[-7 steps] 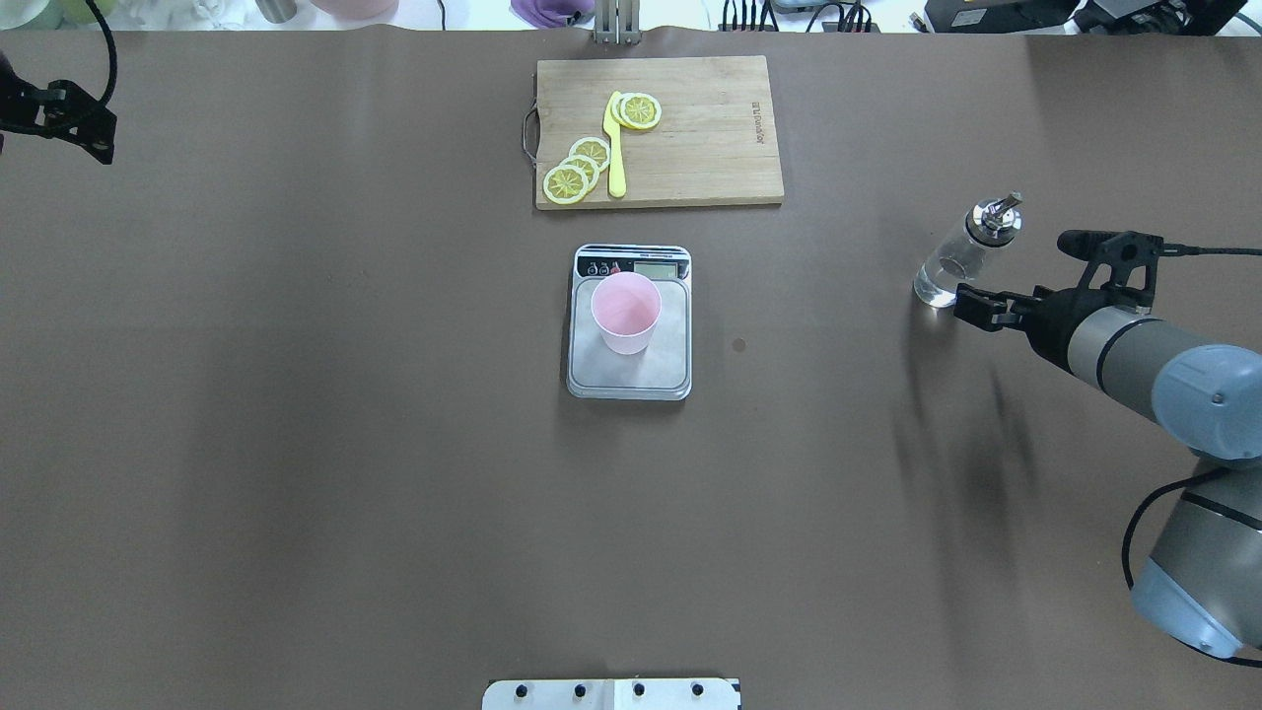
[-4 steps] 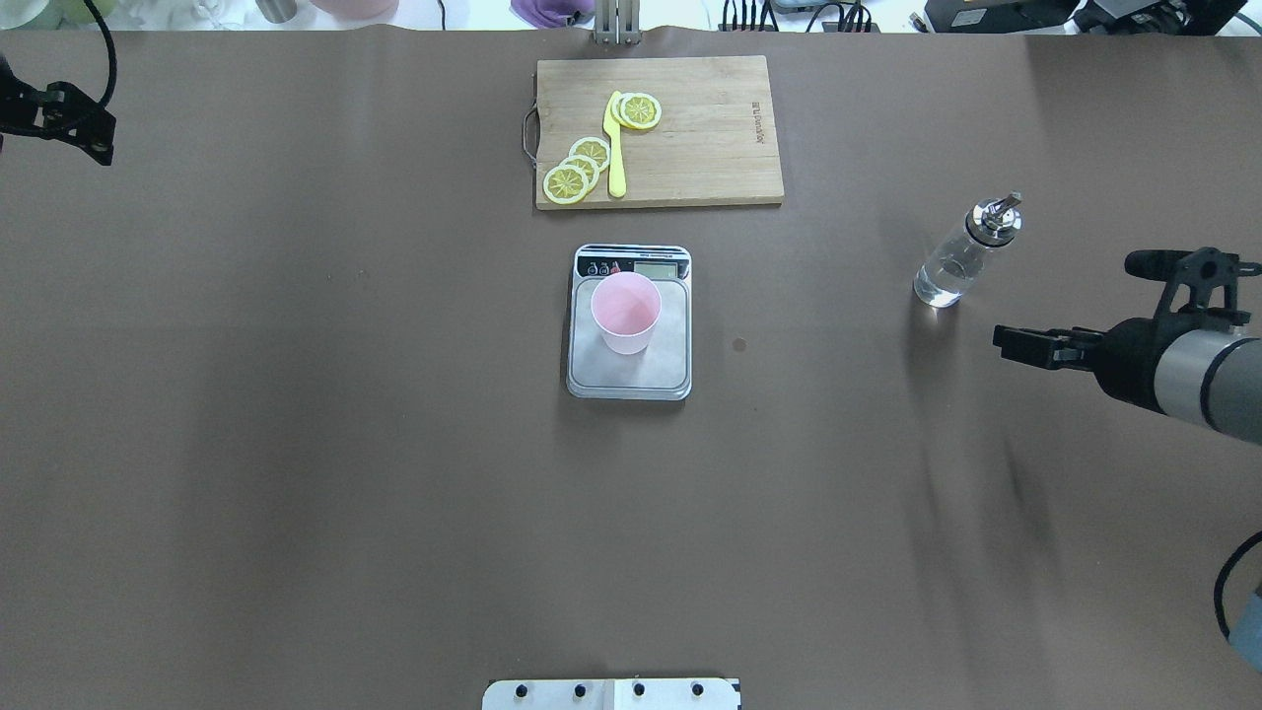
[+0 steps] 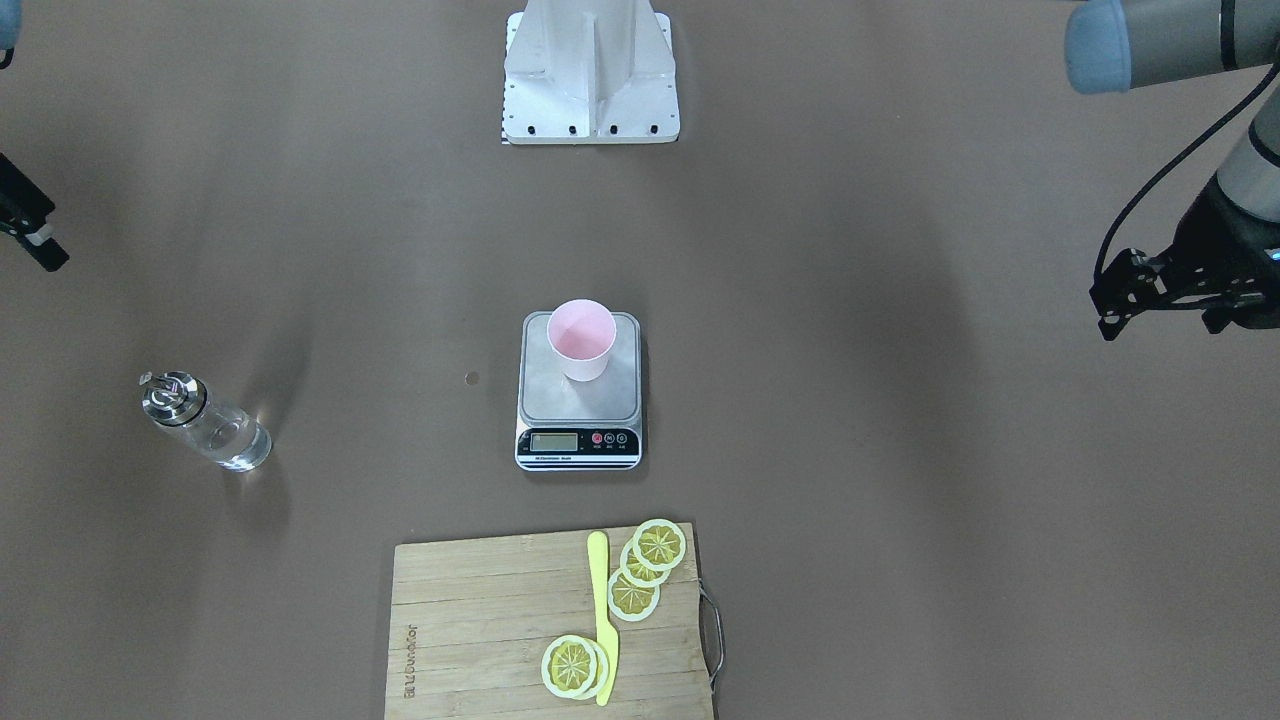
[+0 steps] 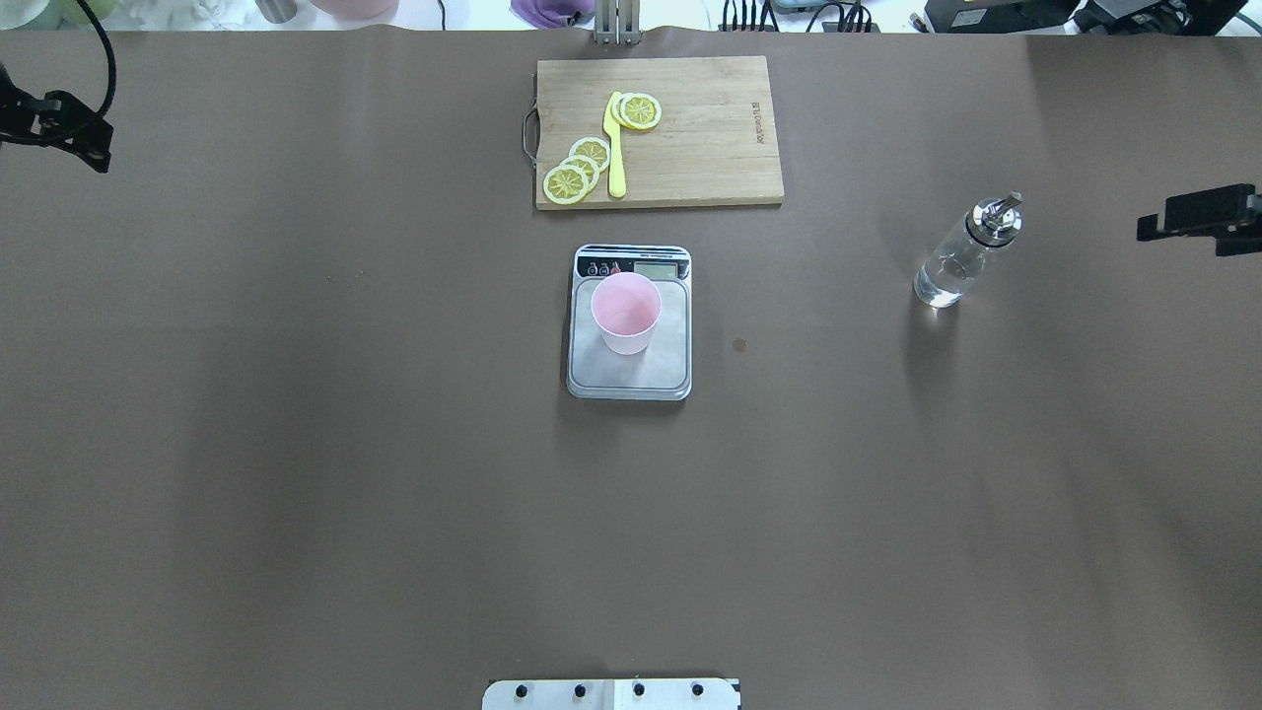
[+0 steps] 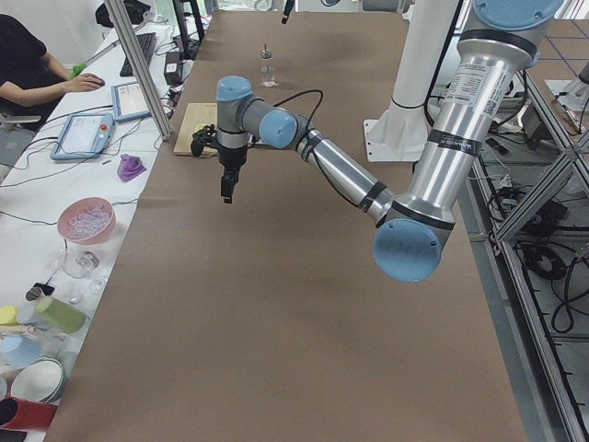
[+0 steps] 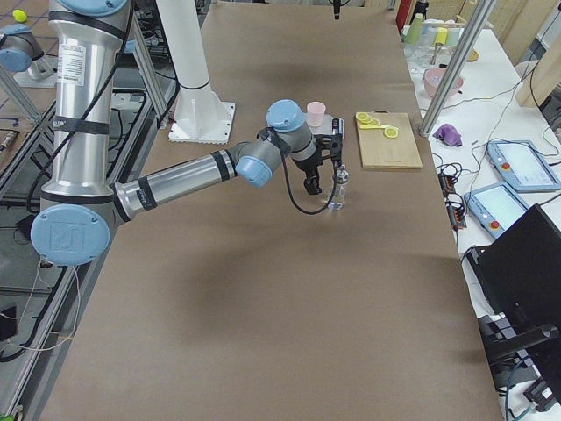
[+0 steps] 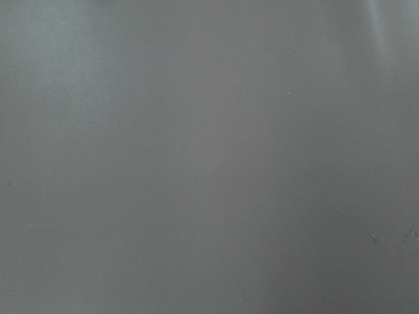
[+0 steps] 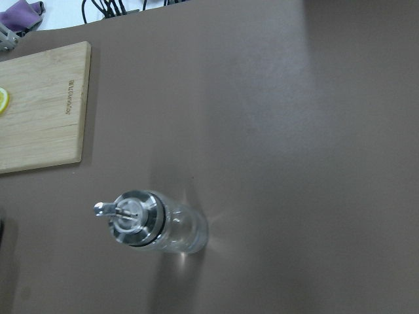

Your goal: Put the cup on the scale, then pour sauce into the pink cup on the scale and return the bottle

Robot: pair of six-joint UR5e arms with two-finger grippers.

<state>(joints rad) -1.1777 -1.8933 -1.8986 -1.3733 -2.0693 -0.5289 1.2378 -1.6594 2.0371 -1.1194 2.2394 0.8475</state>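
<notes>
Cup (image 4: 625, 313) sits on scale (image 4: 672, 373) (brown table (image 4: 296, 444), cluttered bench (image 5: 26, 247) alongside).

The right gripper (image 4: 1158, 223) has pulled well away from the bottle (image 4: 948, 268).

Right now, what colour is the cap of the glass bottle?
Shiny silver. The cap of the bottle shows best in the right wrist-mounted view.

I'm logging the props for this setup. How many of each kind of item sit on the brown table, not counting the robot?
Pink cup: 1
Scale: 1
Glass bottle: 1
Wooden cutting board: 1
Yellow knife: 1
Lemon slices: 5
Total: 10
</notes>
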